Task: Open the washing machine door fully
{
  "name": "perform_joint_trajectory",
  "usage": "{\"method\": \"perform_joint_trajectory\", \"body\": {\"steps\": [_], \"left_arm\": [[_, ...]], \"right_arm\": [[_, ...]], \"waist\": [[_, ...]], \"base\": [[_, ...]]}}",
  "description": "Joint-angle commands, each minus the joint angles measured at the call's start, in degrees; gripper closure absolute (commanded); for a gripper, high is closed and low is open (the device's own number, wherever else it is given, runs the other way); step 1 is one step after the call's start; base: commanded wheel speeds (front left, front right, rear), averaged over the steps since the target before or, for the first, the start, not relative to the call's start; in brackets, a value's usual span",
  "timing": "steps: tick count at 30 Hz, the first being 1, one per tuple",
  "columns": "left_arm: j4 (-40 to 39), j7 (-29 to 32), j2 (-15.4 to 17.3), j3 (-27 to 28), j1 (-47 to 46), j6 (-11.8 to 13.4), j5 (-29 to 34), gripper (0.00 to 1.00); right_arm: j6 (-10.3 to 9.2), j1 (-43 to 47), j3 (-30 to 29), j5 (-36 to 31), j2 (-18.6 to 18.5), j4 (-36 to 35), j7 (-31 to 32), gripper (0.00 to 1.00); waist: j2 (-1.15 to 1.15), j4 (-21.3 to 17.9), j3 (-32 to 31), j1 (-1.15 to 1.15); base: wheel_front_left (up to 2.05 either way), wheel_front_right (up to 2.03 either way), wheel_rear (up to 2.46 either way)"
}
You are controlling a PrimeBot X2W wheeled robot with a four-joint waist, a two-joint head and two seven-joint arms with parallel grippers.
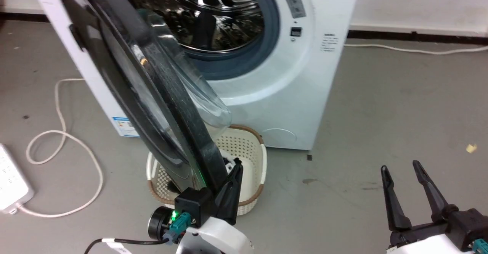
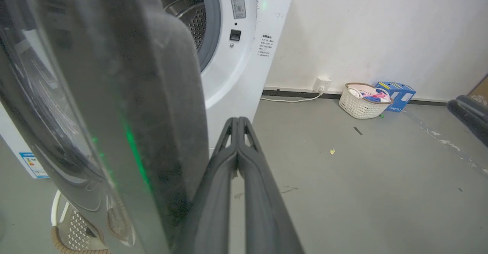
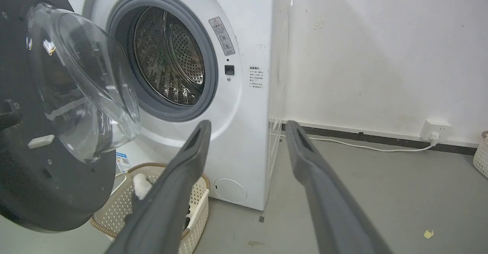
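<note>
The washing machine door (image 1: 179,105) stands swung out from the white machine (image 1: 289,94), its glossy black rim edge-on to me and its clear glass bowl (image 1: 202,94) bulging toward the steel drum (image 1: 213,13). My left gripper (image 1: 237,164) is shut with nothing in it. Its fingers lie along the inner side of the rim's lower edge, above a basket. In the left wrist view the shut gripper (image 2: 238,121) rises just right of the door (image 2: 133,113). My right gripper (image 1: 400,166) hangs open over the floor at the lower right, apart from the door (image 3: 57,177); it (image 3: 248,126) points at the machine's front.
A white perforated basket (image 1: 259,151) sits on the floor under the door, against the machine's front. A white cable (image 1: 61,132) loops to a power strip (image 1: 11,181) on the left. By the wall stand another basket (image 2: 362,101) with clothes and a blue box (image 2: 396,92).
</note>
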Motion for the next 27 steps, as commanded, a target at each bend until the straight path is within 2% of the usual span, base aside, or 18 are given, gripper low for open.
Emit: {"method": "perform_joint_trajectory", "body": {"steps": [1, 6, 14, 19, 23, 27], "left_arm": [[0.6, -0.5, 0.7, 0.9, 0.3, 0.5, -0.2, 1.0], [1.3, -1.1, 1.3, 1.4, 1.9, 0.4, -1.3, 1.0], [0.4, 0.3, 2.3, 2.8, 4.7, 0.7, -3.9, 1.0], [-0.5, 1.2, 4.8, 6.4, 4.3, 1.6, -5.3, 1.0], [-0.8, 1.8, 7.4, 10.8, 3.6, 2.5, -7.2, 1.0], [-0.8, 1.6, 9.5, 15.4, 2.3, 3.2, -9.3, 1.0]], "right_arm": [[0.05, 0.5, 0.0, 0.0, 0.3, 0.2, -0.2, 0.0], [0.05, 1.2, -0.1, -0.3, 0.3, 0.1, -0.2, 0.0], [0.05, 2.6, 0.7, -0.6, 0.3, 0.6, -0.2, 0.0], [0.05, 2.3, 1.9, -2.3, 0.3, 1.0, -0.2, 0.0], [0.05, 1.4, 2.8, -3.1, -0.3, 0.9, -0.2, 0.0], [0.05, 0.8, 3.6, -3.3, -1.4, 0.8, -0.2, 0.0]], "waist": [[0.0, 1.2, -0.5, 0.0], [0.0, 5.5, -1.7, 0.0], [0.0, 15.1, -3.4, 0.0], [0.0, 20.1, -2.4, 0.0], [0.0, 21.8, -0.4, 0.0], [0.0, 21.9, 2.2, 0.0]], "base": [[0.0, 0.0, 0.0], [0.0, 0.0, 0.0], [0.0, 0.0, 0.0], [0.0, 0.0, 0.0], [0.0, 0.0, 0.0], [0.0, 0.0, 0.0]]}}
